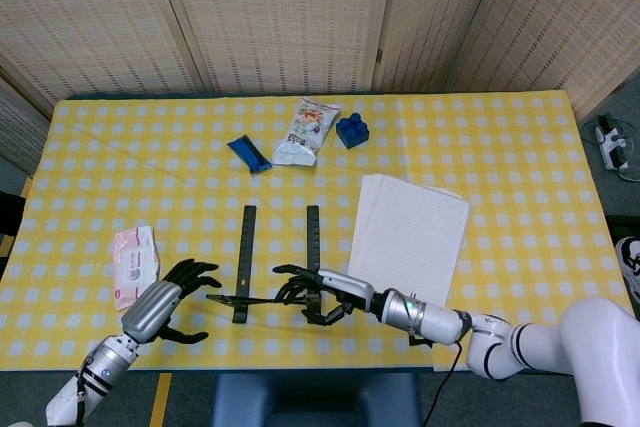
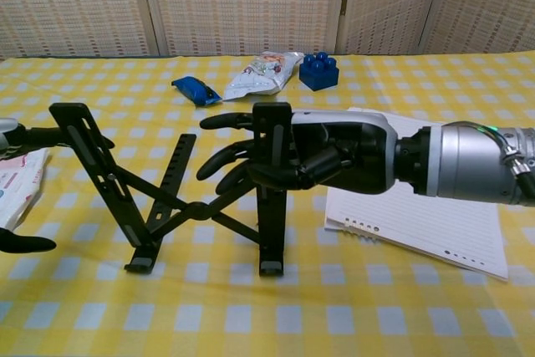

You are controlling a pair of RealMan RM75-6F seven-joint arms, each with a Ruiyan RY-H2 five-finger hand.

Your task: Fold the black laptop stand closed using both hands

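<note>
Right robot hand (image 2: pixel 322 160) curled around right upright arm of laptop stand (image 2: pixel 180 186), gripped near top. Left robot hand (image 1: pixel 170 299) spread open at stand's left arm, fingertip contact unclear. Stand placed near worktop (image 1: pixel 520 147) front edge, left of paper (image 1: pixel 410 232).

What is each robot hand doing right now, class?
Left robot hand: fingers apart, touching the laptop stand, not gripping.
Right robot hand: grips the stand's right upright.
</note>
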